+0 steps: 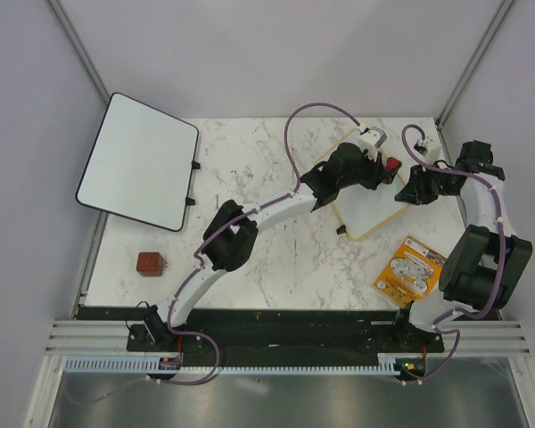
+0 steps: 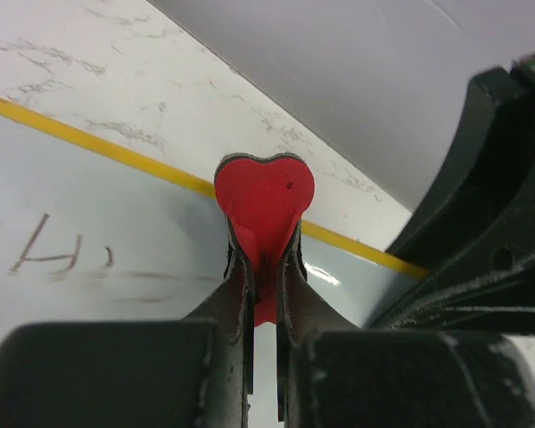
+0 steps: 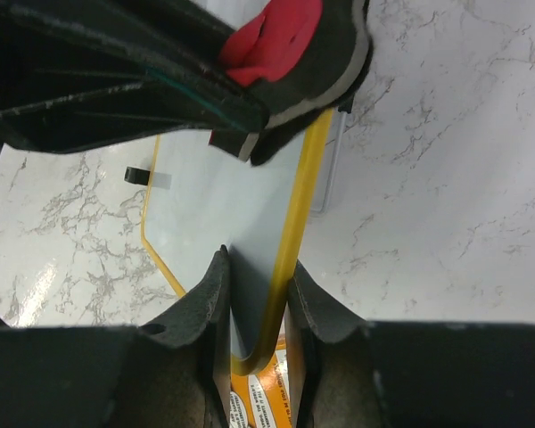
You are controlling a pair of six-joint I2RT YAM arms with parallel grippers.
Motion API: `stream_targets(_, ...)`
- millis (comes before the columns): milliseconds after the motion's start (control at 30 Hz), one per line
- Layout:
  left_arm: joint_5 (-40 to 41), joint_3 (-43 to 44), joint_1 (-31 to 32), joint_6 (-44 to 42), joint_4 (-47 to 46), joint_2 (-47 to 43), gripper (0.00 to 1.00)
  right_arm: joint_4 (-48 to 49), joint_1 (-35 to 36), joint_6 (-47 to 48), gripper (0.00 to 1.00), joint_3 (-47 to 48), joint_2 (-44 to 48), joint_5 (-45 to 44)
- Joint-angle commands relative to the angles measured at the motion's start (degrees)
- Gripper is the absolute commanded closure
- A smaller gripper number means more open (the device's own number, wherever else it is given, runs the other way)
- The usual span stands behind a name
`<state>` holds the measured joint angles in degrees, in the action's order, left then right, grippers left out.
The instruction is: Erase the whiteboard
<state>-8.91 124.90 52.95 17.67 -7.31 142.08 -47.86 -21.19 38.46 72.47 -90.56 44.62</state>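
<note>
The small yellow-framed whiteboard [image 1: 371, 214] is held up at a tilt above the marble table at the right. My left gripper [image 1: 385, 167] is over its far edge, shut on a red heart-shaped eraser [image 1: 393, 165]. In the left wrist view the eraser [image 2: 264, 192] sits between the fingers [image 2: 236, 285], by the board's yellow frame; faint dark handwriting [image 2: 49, 254] shows on the board [image 2: 116, 205]. My right gripper [image 1: 409, 191] is shut on the board's right edge. In the right wrist view its fingers [image 3: 209, 290] pinch the yellow-framed corner [image 3: 281, 294].
A larger black-framed white board [image 1: 138, 160] lies at the far left, overhanging the table edge. A small red-brown block [image 1: 150, 263] sits at the near left. An orange printed packet [image 1: 410, 270] lies near the right arm. A black clip [image 3: 135, 176] marks the small board's side.
</note>
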Motion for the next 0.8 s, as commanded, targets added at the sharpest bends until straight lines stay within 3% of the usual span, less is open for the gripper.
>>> stream_targets(0, 8.64, 4.55, -2.49, 4.38, 3.79, 6.71, 0.98, -5.93, 3.17, 9.71, 1.00, -1.10, 1.18, -0.24)
stream_targets(167, 10.93, 8.16, -5.66, 12.10, 5.64, 9.61, 0.98, -6.72, 3.17, 10.93, 1.00, -1.10, 1.35, 0.46)
stream_targets(467, 10.41, 10.80, -9.18, 16.87, 5.90, 12.78, 0.98, -8.22, 3.17, 11.99, 1.00, -0.75, 2.23, 0.20)
stream_targets(633, -0.21, 10.80, -7.08, 13.73, 3.36, 11.82, 0.98, -8.31, 3.26, 11.73, 1.00, -0.49, 1.97, 0.20)
stream_targets(767, -2.95, 7.56, -2.33, 7.82, 2.48, 8.14, 0.98, -8.22, 3.26, 11.73, 1.00, -0.31, 1.53, 0.38)
